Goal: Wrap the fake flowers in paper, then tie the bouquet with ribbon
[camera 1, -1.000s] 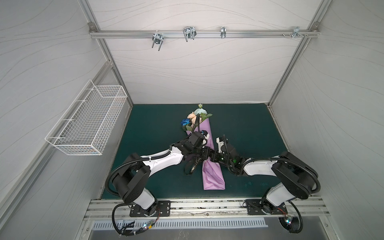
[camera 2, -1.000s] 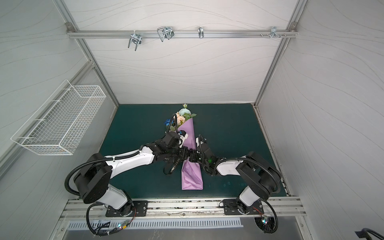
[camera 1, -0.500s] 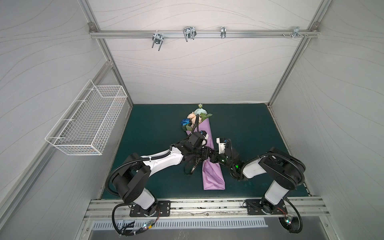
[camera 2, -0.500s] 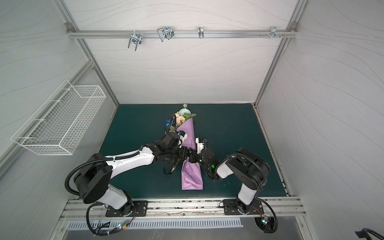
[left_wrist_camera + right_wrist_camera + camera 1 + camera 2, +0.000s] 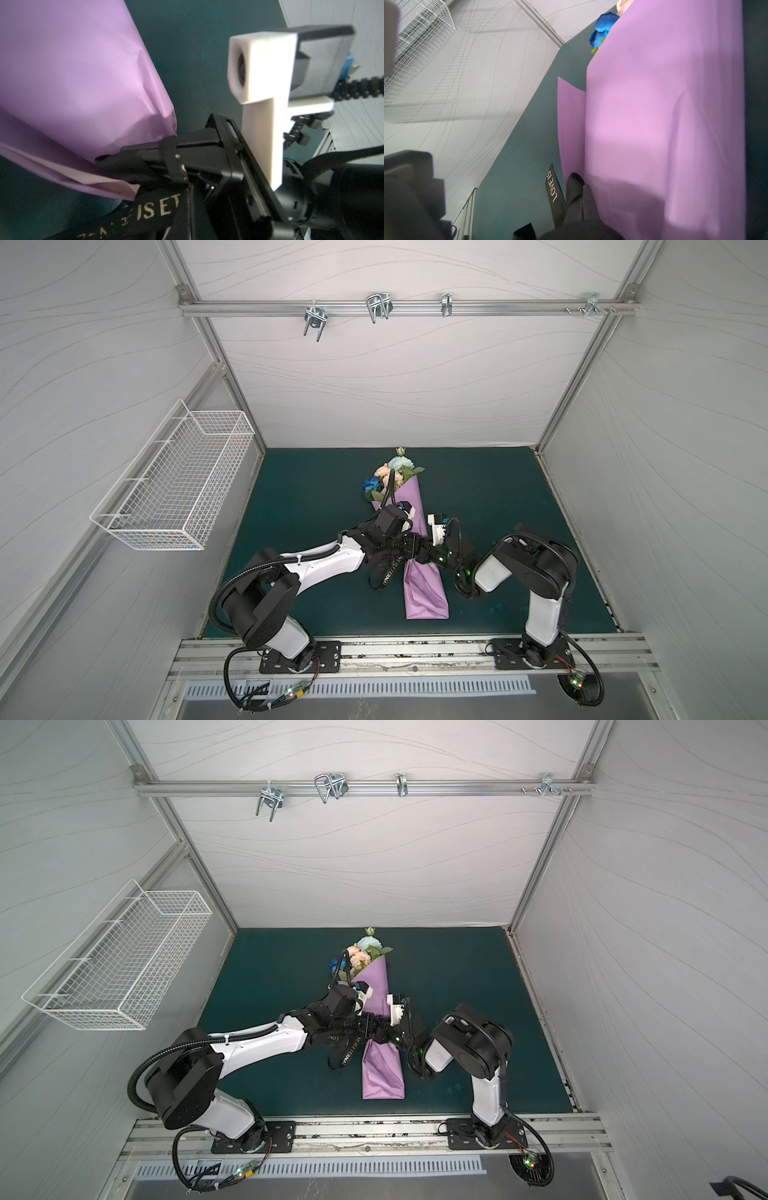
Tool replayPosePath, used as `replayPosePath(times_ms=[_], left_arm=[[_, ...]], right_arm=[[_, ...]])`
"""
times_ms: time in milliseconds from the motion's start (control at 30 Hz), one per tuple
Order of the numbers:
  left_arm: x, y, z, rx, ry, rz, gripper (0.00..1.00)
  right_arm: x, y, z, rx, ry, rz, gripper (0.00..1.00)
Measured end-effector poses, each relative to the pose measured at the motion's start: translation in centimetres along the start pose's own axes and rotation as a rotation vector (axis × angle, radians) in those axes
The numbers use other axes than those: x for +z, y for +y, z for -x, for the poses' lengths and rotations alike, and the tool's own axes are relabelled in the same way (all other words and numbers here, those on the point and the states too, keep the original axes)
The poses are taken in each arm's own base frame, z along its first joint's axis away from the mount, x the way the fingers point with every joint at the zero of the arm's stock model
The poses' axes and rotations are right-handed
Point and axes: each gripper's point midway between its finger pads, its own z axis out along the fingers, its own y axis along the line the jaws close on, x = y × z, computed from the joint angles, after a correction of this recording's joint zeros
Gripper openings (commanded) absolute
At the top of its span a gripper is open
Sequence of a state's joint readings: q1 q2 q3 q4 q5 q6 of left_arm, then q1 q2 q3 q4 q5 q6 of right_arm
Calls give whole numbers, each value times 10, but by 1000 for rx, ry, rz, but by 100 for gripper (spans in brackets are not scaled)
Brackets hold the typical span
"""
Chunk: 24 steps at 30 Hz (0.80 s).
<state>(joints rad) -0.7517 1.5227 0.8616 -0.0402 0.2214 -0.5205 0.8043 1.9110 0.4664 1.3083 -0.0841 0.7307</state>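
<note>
The bouquet of fake flowers [image 5: 392, 475] [image 5: 363, 955] lies on the green mat, wrapped in lilac paper [image 5: 424, 593] [image 5: 382, 1073] [image 5: 72, 83] [image 5: 664, 124], blooms toward the back wall. A blue rose [image 5: 602, 27] pokes out of the wrap. Both grippers meet over the wrap's narrow middle. My left gripper [image 5: 409, 549] [image 5: 190, 199] is shut on the black lettered ribbon [image 5: 388, 572] [image 5: 347, 1052] [image 5: 158, 209]. My right gripper [image 5: 423, 552] [image 5: 580, 187] is shut, tips against the paper's edge. The ribbon [image 5: 553, 189] runs across the outside of its fingers [image 5: 145, 153].
A white wire basket [image 5: 174, 485] hangs on the left wall. Metal hooks [image 5: 378, 308] sit on the rail high on the back wall. Bare green mat [image 5: 311, 497] lies on both sides of the wrap. Panel walls enclose three sides.
The right arm has folded in toward the middle and its gripper has slid left up against the left gripper. The left arm and bouquet have stayed put.
</note>
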Motion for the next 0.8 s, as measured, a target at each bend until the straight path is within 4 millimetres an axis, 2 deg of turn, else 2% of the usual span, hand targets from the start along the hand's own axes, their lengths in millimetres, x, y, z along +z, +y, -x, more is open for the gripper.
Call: replayPosePath(times_ms=[100, 167, 400, 600, 800], left_arm=[[-3, 2, -1, -8, -8, 1, 0], [-5, 2, 1, -11, -16, 3, 12], [-11, 17, 1, -73, -25, 39, 40], [-27, 32, 1, -128, -38, 66, 43], [-57, 38, 26, -174, -149, 85, 47]], right_arm=[[4, 5, 4, -12, -10, 19, 0], [5, 7, 7, -25, -17, 27, 0], [5, 9, 11, -57, -35, 35, 0], [8, 13, 17, -81, -49, 43, 0], [11, 16, 21, -91, -60, 52, 0]])
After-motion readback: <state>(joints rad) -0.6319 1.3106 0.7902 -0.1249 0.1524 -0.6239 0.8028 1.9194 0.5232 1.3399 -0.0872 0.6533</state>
